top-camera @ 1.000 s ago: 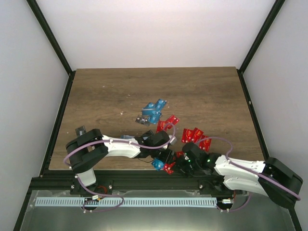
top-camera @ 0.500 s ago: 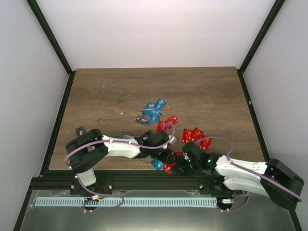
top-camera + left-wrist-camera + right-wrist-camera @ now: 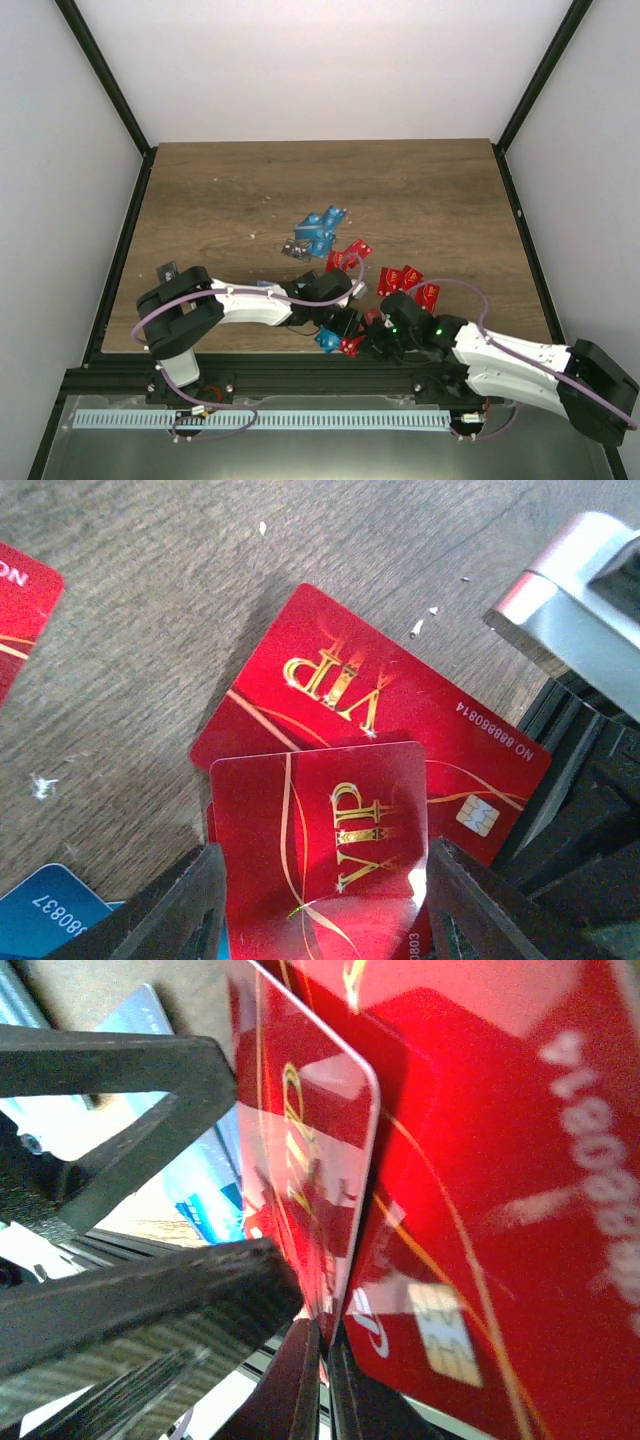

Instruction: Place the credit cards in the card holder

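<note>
Credit cards [image 3: 405,282]: small thin rectangles. Red ones lay loose at about 4 o'clock from the worktop [image 3: 420,190] centre. A bright blue bunch [image 3: 320,230] sat near the centre, with a black one [image 3: 297,250] at its 7 o'clock. The two that mattered were at the 6 o'clock edge, between my hands.

Front red card [image 3: 320,850]: glossy red, gold swirl lines, gold "VIP", tilted up off the wood. Back red card [image 3: 330,670]: same red, bigger gold "VIP", silver chip, white "NO 88880814" along one long edge. It lay partly under the front one, at its 12 o'clock. A blue card corner [image 3: 45,915] with white digits showed at 8 o'clock in my left wrist view.

My left hand [image 3: 325,912] was about half spread, with the front red card spanning the gap and one side edge against each finger, so it was clamped across its width. My right hand [image 3: 325,1380] had its fingers pressed together, and the thin edge of the front red card ran down into the slit between them. The two hands were close together.
</note>
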Controlling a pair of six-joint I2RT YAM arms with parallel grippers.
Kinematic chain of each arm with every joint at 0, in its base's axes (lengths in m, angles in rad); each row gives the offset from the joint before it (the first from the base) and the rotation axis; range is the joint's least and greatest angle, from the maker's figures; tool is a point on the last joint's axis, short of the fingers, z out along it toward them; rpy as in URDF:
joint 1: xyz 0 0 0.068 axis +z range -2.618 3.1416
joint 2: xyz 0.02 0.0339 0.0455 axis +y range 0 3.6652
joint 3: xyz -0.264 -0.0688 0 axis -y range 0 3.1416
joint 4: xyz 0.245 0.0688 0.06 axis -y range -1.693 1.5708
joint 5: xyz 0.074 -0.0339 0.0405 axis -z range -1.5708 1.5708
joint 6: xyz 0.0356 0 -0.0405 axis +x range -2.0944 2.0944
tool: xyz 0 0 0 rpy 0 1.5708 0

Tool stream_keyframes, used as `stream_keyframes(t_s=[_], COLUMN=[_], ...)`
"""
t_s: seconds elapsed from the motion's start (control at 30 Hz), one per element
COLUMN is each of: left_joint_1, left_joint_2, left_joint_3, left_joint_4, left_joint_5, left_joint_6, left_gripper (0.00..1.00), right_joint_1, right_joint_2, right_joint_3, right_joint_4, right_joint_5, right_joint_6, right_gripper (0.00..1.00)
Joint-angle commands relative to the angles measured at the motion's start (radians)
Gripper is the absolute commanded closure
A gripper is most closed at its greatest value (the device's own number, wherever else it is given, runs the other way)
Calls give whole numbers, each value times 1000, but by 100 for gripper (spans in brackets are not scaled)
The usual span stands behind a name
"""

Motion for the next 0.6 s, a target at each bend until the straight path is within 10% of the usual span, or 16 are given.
stream_keyframes(t_s=[0.0,0.57], left_joint_1=[15,92], left_joint_2=[-16,-210], left_joint_3=[19,-53], left_joint_4=[-77,-111], left_joint_5=[74,45], left_joint_6=[27,139], left_gripper=[43,30], right_joint_1=[-9,-39], right_joint_2=[-16,-53], right_joint_3=[60,190], right_joint_4=[-49,-182], right_joint_5=[125,175], right_joint_6=[-36,-217], right_gripper=[99,99])
